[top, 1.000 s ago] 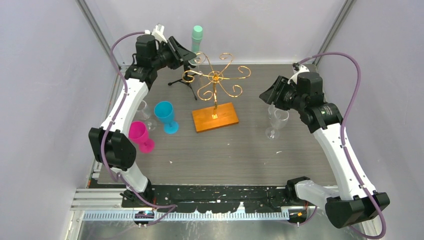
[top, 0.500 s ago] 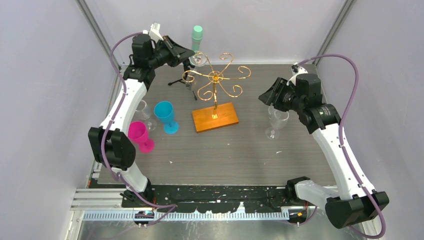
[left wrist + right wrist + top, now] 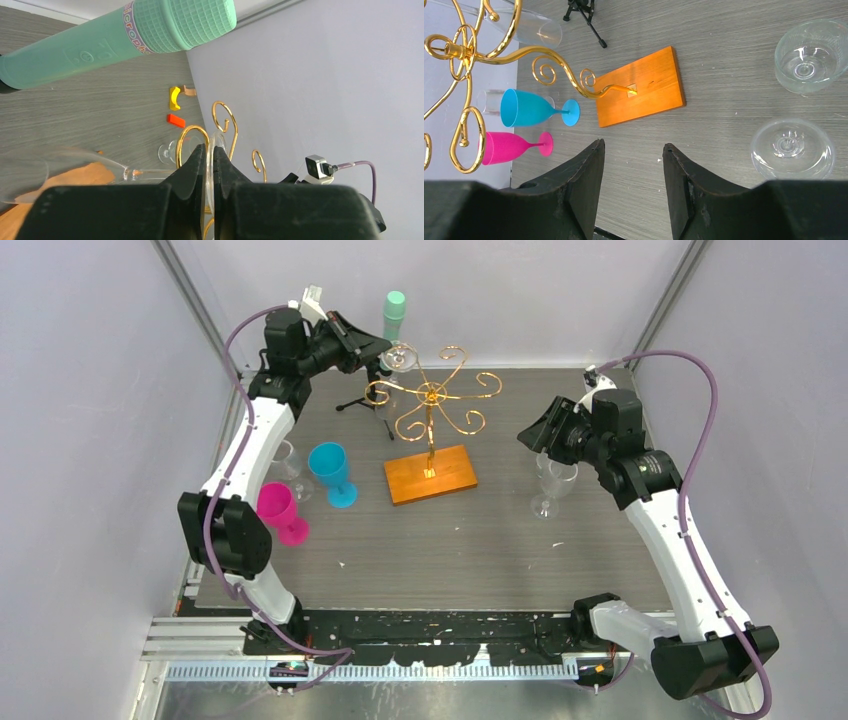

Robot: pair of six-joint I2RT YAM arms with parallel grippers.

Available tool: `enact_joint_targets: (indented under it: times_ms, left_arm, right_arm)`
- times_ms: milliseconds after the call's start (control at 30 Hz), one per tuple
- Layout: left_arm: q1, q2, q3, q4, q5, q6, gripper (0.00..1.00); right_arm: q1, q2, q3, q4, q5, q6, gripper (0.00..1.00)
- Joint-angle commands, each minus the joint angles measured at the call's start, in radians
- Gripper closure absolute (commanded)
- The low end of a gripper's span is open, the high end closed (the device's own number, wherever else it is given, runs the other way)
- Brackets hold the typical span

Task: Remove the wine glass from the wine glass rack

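Observation:
The wine glass rack is a gold wire stand on an orange-brown wooden base at the table's middle back. My left gripper is shut on the round foot of a clear wine glass at the rack's far-left side. In the left wrist view my gripper pinches the foot disc right beside a gold curl; the stem runs left to the bowl. I cannot tell whether the glass touches the wire. My right gripper is open and empty, and the right wrist view shows it above bare table.
A mint-green microphone on a black tripod stands behind the rack. A blue goblet, a pink goblet and a clear glass stand at left. Two clear glasses stand below my right gripper.
My left gripper has risen a little and shifted slightly, then just closed on the glass foot. The right arm has barely moved.

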Motion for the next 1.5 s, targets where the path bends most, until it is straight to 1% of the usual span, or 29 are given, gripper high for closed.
enact_joint_targets:
  times_ms: [0, 233, 433, 767, 1000, 1033, 1200, 1467]
  left_arm:
    - [0.005, 0.000, 0.017, 0.045, 0.025, -0.001, 1.00]
    - [0.005, 0.001, 0.030, 0.046, 0.022, 0.005, 1.00]
    - [0.005, 0.008, 0.050, 0.096, 0.026, -0.008, 1.00]
    - [0.005, 0.036, 0.094, 0.096, -0.059, 0.011, 1.00]
    - [0.004, 0.043, 0.099, 0.097, -0.073, 0.007, 1.00]
    - [0.003, 0.044, 0.097, 0.121, -0.075, 0.004, 1.00]
    - [-0.003, 0.054, 0.101, 0.159, -0.054, -0.023, 1.00]
    - [-0.026, 0.068, 0.118, 0.137, 0.003, -0.031, 1.00]
  right_arm:
    - [-0.002, -0.021, 0.005, 0.048, -0.003, 0.009, 0.48]
    - [-0.002, -0.023, 0.001, 0.049, 0.001, 0.009, 0.48]
    - [-0.002, -0.026, 0.002, 0.055, 0.002, 0.014, 0.48]
    - [-0.002, -0.032, 0.002, 0.052, 0.006, 0.015, 0.48]
    - [-0.002, -0.031, 0.001, 0.052, 0.007, 0.015, 0.48]
    - [-0.002, -0.030, 0.001, 0.052, 0.006, 0.015, 0.48]
    - [-0.002, -0.028, 0.001, 0.054, 0.006, 0.015, 0.48]
    - [-0.002, -0.029, 0.002, 0.052, 0.008, 0.013, 0.48]
